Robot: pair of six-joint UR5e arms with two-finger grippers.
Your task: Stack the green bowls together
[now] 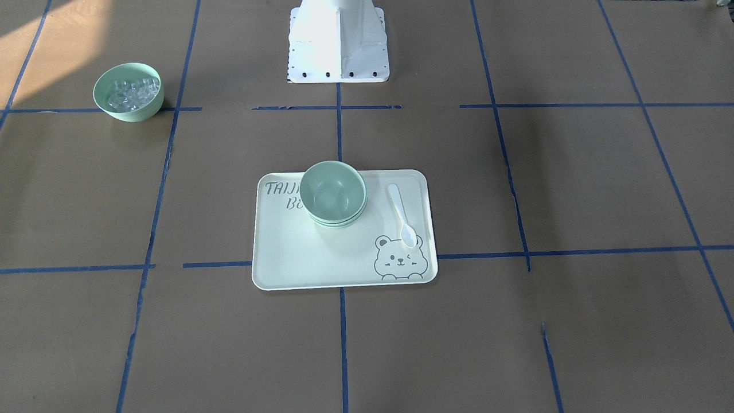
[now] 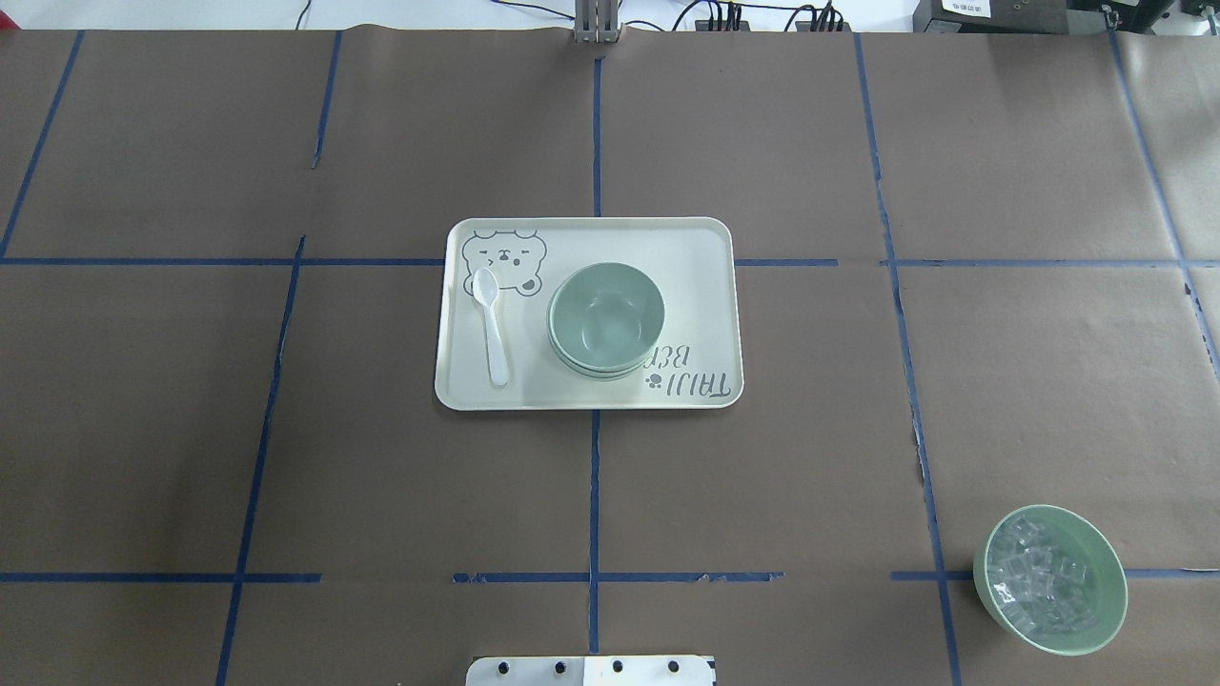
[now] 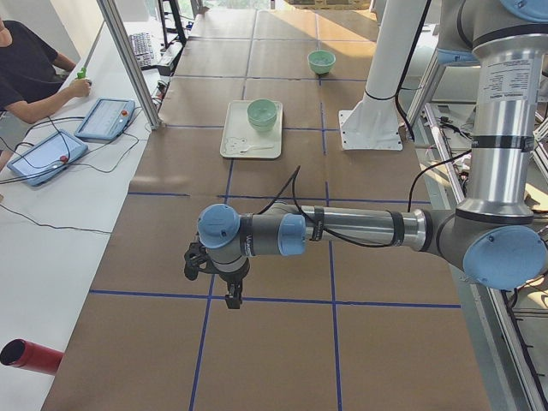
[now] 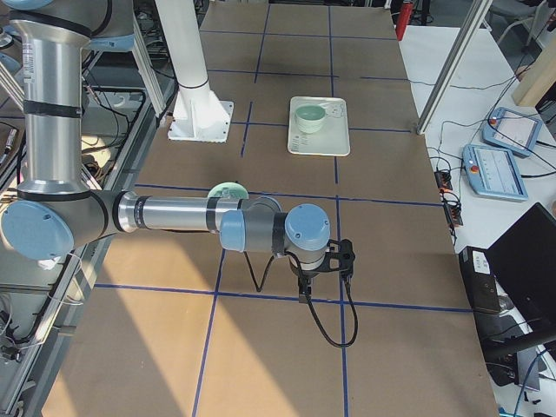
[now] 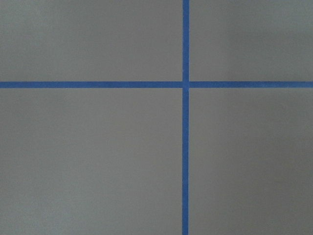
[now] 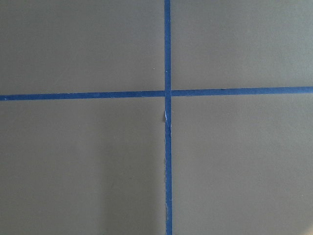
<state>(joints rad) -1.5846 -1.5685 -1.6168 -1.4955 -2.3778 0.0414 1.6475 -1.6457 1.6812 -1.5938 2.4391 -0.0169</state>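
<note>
The green bowls point(image 1: 333, 194) sit nested in one stack on the pale bear tray point(image 1: 287, 252) at the table's middle; stacked rims show at the side. The stack also shows in the overhead view point(image 2: 605, 319) and both side views point(image 3: 263, 113) point(image 4: 310, 115). My left gripper point(image 3: 233, 301) hangs over bare table far from the tray, near the table's left end. My right gripper point(image 4: 303, 298) hangs over bare table near the right end. I cannot tell whether either is open or shut. Both wrist views show only brown paper and blue tape.
A white spoon point(image 1: 401, 215) lies on the tray beside the stack. A like green bowl with clear cubes point(image 2: 1050, 579) stands near the robot's right front. The robot's white base point(image 1: 338, 43) stands at the table's edge. Operators' tablets point(image 3: 47, 154) lie on the side bench.
</note>
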